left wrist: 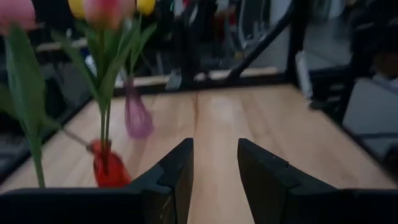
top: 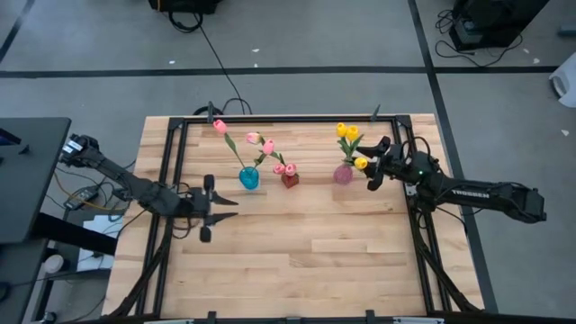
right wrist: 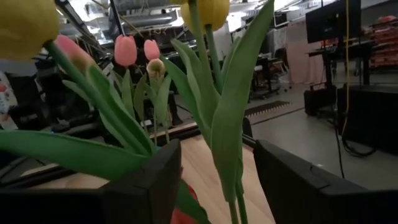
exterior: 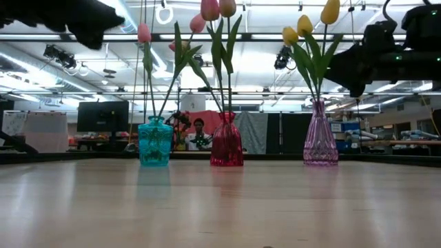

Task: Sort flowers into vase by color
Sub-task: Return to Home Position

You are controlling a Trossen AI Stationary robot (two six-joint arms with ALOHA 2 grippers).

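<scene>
Yellow flowers (top: 347,132) upright in purple vase (top: 343,175), centre-right of high view. Right gripper (top: 375,164) just right of them, jaws released, leaves straight ahead; clean exit likely rightward. Left gripper (top: 209,209) centre-left, jaws released, near blue vase (top: 248,177).

1 person (exterior: 199,129) is showing in the room beyond the wooden table (top: 297,261), a dark monitor (exterior: 103,116) is sitting nearby, and a black cable (top: 216,58) is snaking across the grey floor (top: 315,36).
</scene>
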